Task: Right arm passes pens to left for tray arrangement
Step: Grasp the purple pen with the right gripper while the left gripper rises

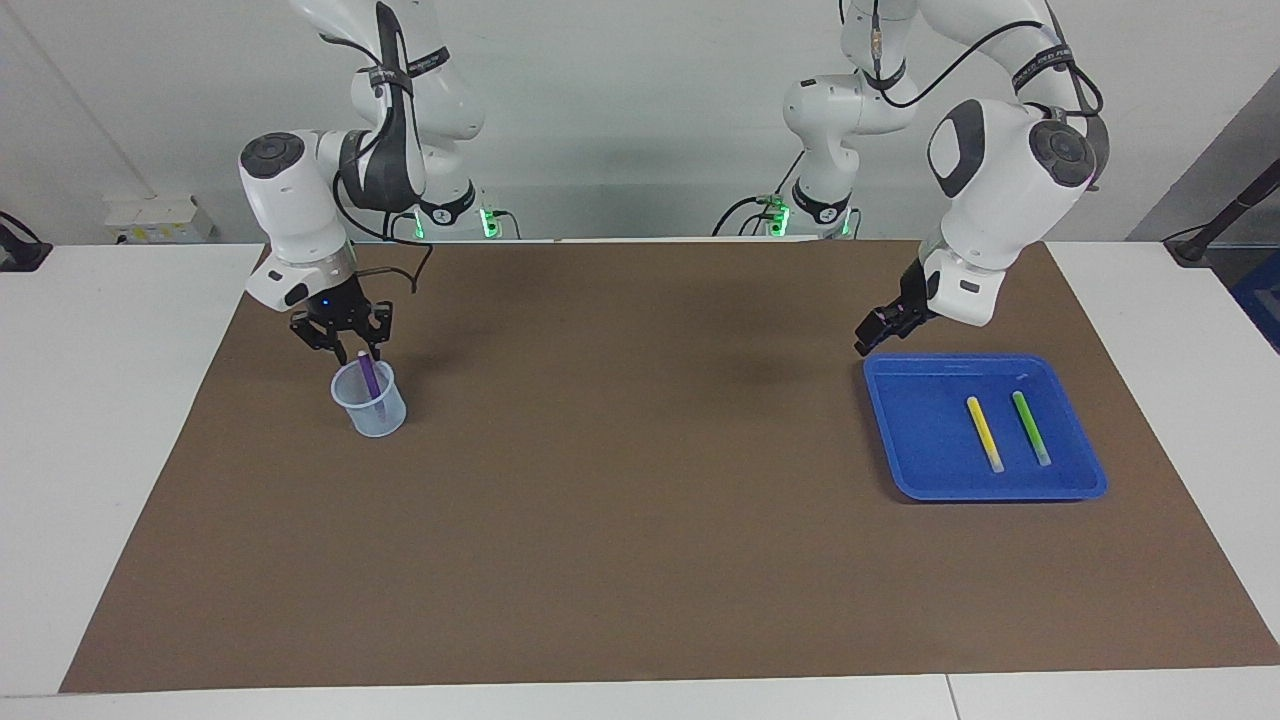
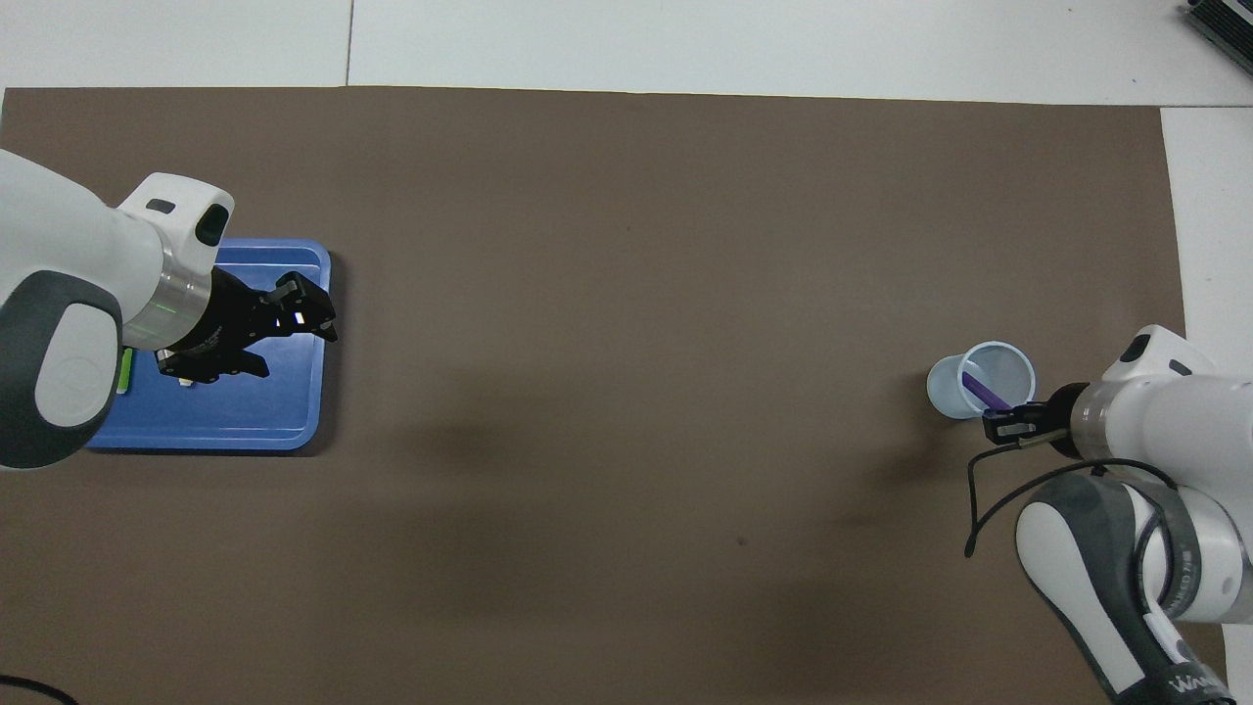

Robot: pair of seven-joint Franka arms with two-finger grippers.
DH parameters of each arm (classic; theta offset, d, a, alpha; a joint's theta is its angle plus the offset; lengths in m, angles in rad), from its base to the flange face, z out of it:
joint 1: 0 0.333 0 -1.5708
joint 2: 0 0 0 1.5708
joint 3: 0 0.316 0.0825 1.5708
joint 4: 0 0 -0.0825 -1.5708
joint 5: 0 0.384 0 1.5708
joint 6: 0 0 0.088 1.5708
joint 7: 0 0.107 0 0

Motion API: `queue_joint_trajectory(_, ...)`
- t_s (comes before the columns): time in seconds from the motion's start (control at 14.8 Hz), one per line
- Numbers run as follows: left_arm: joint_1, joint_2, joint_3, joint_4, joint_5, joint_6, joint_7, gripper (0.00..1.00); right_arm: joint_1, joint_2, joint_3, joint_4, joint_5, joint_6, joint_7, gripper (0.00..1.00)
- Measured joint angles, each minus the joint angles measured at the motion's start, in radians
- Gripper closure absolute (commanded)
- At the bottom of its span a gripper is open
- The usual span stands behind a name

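A purple pen leans in a small translucent cup at the right arm's end of the mat. My right gripper hangs just above the cup, at the pen's top end. A yellow pen and a green pen lie side by side in the blue tray at the left arm's end. My left gripper is open and holds nothing, above the tray's corner nearest the robots. In the overhead view the left arm hides most of both tray pens.
A brown mat covers most of the white table. A thin black cable loops from the right wrist. The wide middle of the mat between cup and tray holds nothing.
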Motion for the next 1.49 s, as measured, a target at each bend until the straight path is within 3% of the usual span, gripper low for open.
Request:
queue_joint_trajectory(0.27, -0.015, -0.008, 0.000, 0.000, 0.000, -0.002, -0.023, 0.19, 0.001, 0.000, 0.000, 0.000, 0.000, -0.004, 0.000, 0.72)
queue_joint_trajectory(0.41, -0.018, -0.014, 0.000, 0.000, 0.000, -0.005, -0.030, 0.19, 0.001, 0.000, 0.000, 0.000, 0.000, -0.005, 0.000, 0.88)
queue_joint_trajectory(0.61, -0.024, -0.022, -0.002, 0.000, 0.000, -0.009, -0.032, 0.17, 0.001, 0.000, 0.000, 0.001, 0.000, -0.005, 0.000, 1.00)
queue_joint_trajectory(0.95, -0.041, -0.023, -0.002, 0.000, 0.000, -0.010, -0.061, 0.17, 0.001, 0.000, 0.000, 0.013, 0.000, -0.024, 0.000, 1.00)
queue_joint_trajectory(1.49, -0.062, -0.032, -0.003, 0.000, -0.001, -0.026, -0.116, 0.00, 0.001, -0.001, 0.000, 0.192, 0.000, -0.291, 0.000, 1.00)
